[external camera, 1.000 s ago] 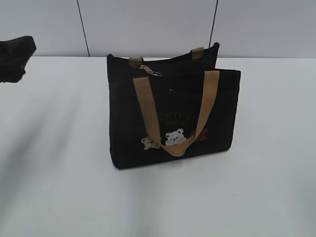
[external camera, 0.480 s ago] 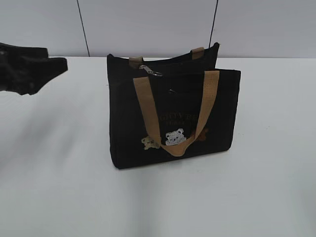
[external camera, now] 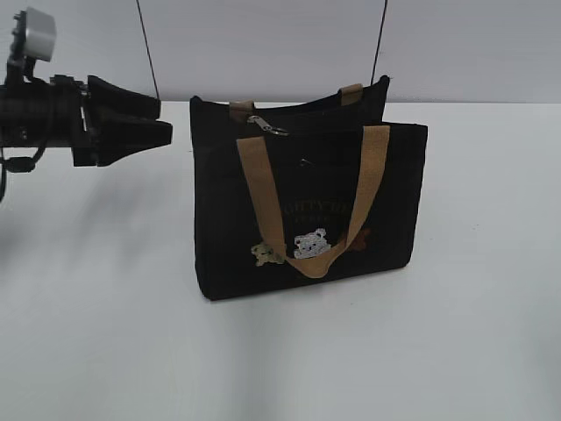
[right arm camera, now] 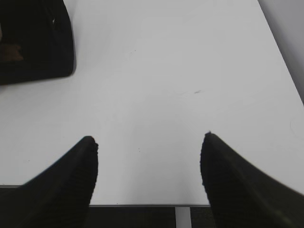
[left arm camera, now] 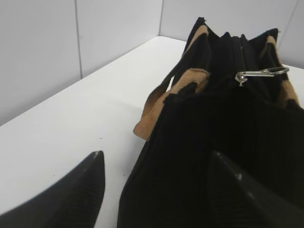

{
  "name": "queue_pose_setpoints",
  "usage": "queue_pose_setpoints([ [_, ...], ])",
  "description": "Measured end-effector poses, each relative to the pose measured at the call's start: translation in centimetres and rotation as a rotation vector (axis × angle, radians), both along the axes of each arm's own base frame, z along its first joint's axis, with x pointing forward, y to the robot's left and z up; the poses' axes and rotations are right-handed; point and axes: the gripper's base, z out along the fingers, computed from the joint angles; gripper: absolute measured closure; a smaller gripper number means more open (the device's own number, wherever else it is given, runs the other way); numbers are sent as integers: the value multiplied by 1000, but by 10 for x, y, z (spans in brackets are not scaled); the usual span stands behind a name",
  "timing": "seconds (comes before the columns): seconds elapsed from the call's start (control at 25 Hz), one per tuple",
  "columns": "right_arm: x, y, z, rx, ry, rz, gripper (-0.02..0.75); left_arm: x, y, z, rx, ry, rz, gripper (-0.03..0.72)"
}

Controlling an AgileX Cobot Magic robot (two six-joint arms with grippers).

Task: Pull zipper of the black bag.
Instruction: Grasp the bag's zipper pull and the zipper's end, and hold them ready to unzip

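The black bag (external camera: 219, 219) stands upright mid-table, with tan handles and bear patches on its front. Its silver zipper pull (external camera: 268, 126) lies on top near the left end; it also shows in the left wrist view (left arm camera: 261, 73). My left gripper (external camera: 162, 120) is open and empty, hanging just left of the bag's upper left corner. In the left wrist view its jaws (left arm camera: 156, 164) frame the bag's near end (left arm camera: 199, 137). My right gripper (right arm camera: 149, 145) is open and empty over bare table near the front edge, out of the exterior view. A corner of the bag (right arm camera: 33, 42) shows at its upper left.
The white table (external camera: 105, 289) runs back to a pale panelled wall (external camera: 263, 44). The table's front edge (right arm camera: 142, 205) lies right under the right gripper.
My left arm has come in from the left edge and moved right toward the bag's top left corner. The bag has not moved.
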Motion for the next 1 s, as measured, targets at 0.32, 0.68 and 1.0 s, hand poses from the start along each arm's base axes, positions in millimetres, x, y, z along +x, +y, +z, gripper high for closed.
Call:
queue_pose_setpoints([
  [0.32,0,0,0,0,0,0,223,29,-31,-14,37,0,-131,197],
  [0.68,0,0,0,0,0,0,223,35,-42,-16,26,30,-148,199],
  [1.0,0,0,0,0,0,0,223,36,-42,-16,24,47,-139,211],
])
